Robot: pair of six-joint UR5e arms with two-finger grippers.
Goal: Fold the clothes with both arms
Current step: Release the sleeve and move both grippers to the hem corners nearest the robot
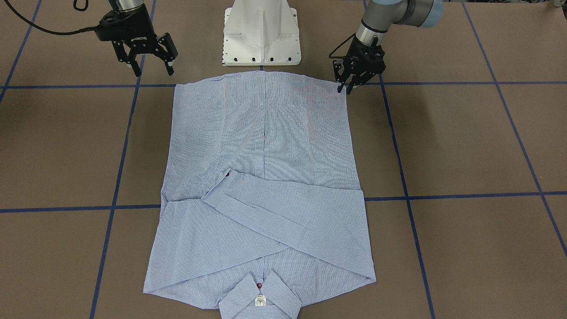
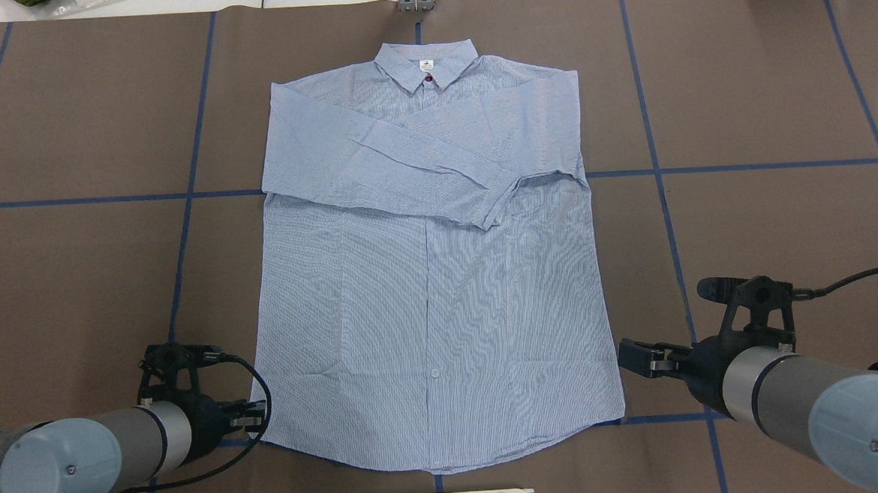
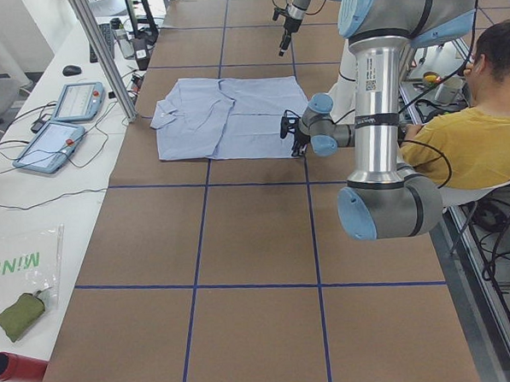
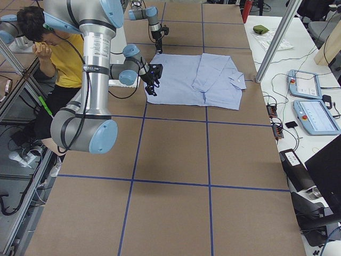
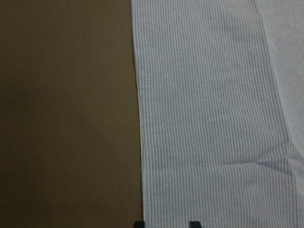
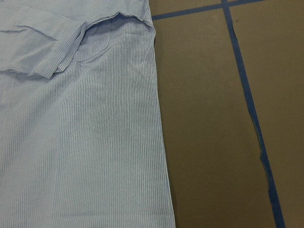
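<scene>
My left gripper [image 1: 345, 90] hung low at the near hem corner of the shirt [image 1: 266, 177]. Its jaws were parted only a little and had hold of nothing. In the wrist view one fingertip [image 5: 192, 223] sat over the striped cloth and the other right at the shirt's side edge, with bare bench [image 5: 66, 118] outside it. I judged that placement was meant for pinching the corner. My right gripper [image 1: 153, 69] was spread wide and empty, held higher and just outside the opposite hem corner, so it looked less far along towards its own grasp. Between the two grippers the hem lay flat on the bench, bowed towards my base in the middle, which should let both corners lift evenly. Beyond the grippers the shirt's body lay smooth, front up, with the button line running away from me. Farther on, both sleeves lay crossed over the chest, one cuff [image 1: 227, 175] with its dark red button on top, presumably to keep them inside the shirt's outline for the next fold. Farthest from both grippers was the collar [image 1: 260, 297], its white label [image 1: 260, 301] showing. It seemed the likely mark to carry the hem towards.
</scene>
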